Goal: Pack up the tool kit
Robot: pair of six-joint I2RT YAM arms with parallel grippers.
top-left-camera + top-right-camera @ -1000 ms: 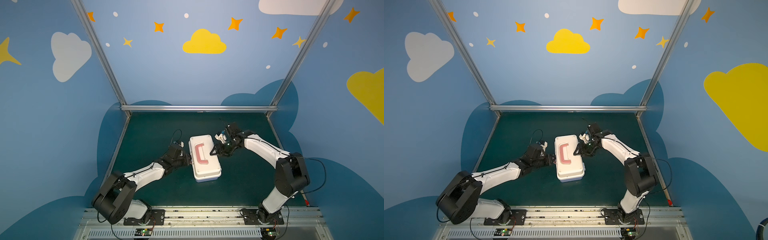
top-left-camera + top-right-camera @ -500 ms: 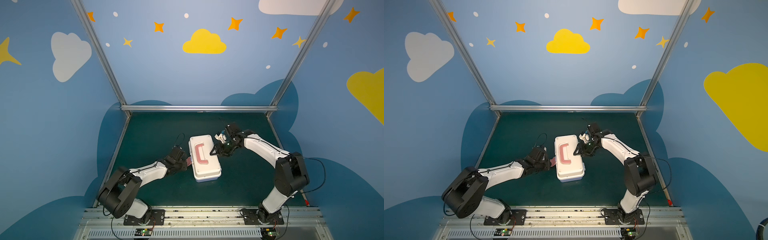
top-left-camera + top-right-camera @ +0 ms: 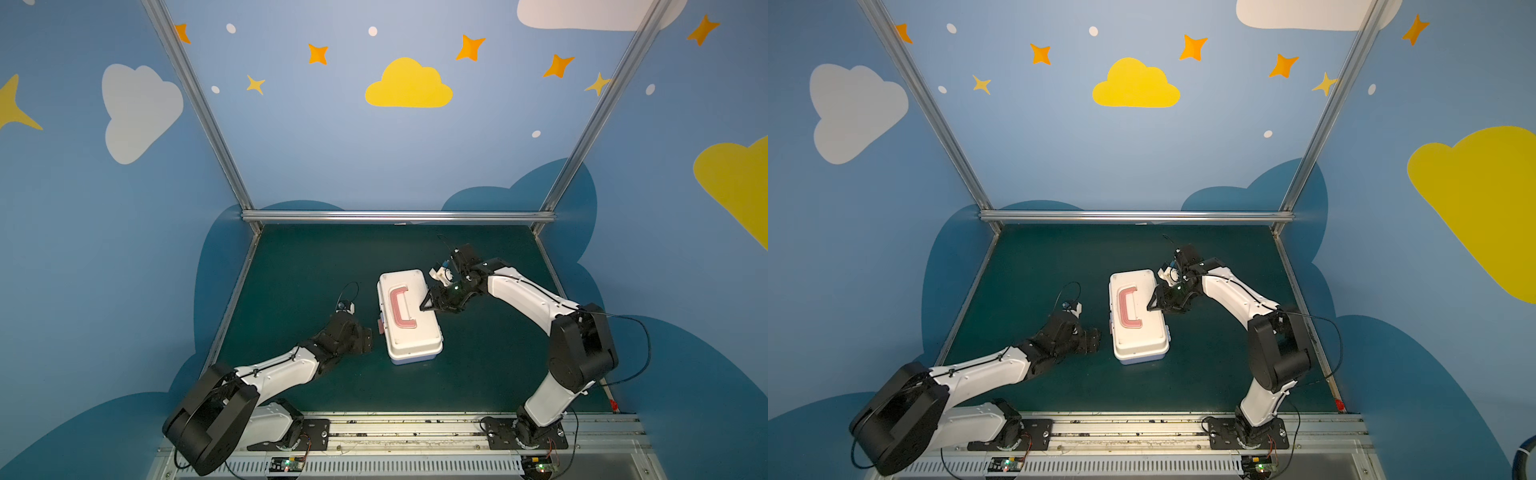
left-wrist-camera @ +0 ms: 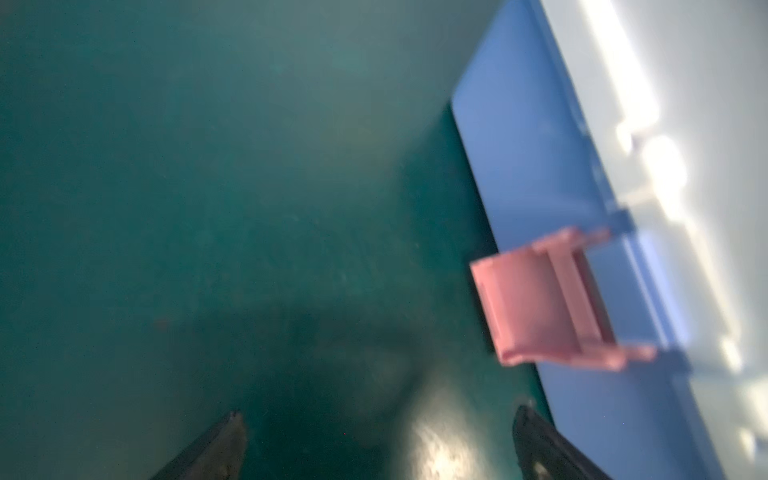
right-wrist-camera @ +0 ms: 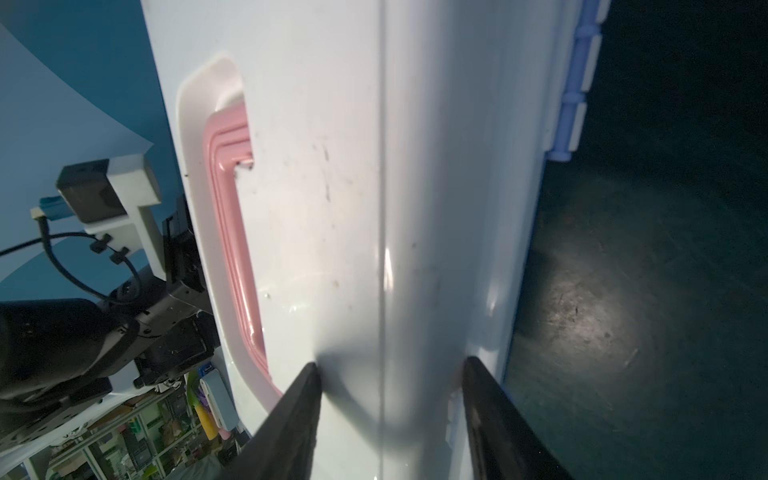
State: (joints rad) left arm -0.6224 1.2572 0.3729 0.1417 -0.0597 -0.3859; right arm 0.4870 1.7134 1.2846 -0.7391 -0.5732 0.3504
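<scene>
Tool kit [image 3: 409, 320], pink latch [image 4: 536, 303] sticking out — left gripper [image 3: 367, 337] spread wide beside it; right gripper [image 3: 427, 306] spread, tips on lid [image 5: 332, 208] — best push latch flat

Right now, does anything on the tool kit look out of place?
Yes. The pink latch on the side of the tool kit facing the left gripper sticks out from the blue base instead of lying flat, so it looks unfastened. The white lid looks shut, with the right gripper resting on it.

Pink latch [image 4: 544, 303] on blue base [image 4: 519, 166], left gripper [image 4: 378, 415] wide
</scene>
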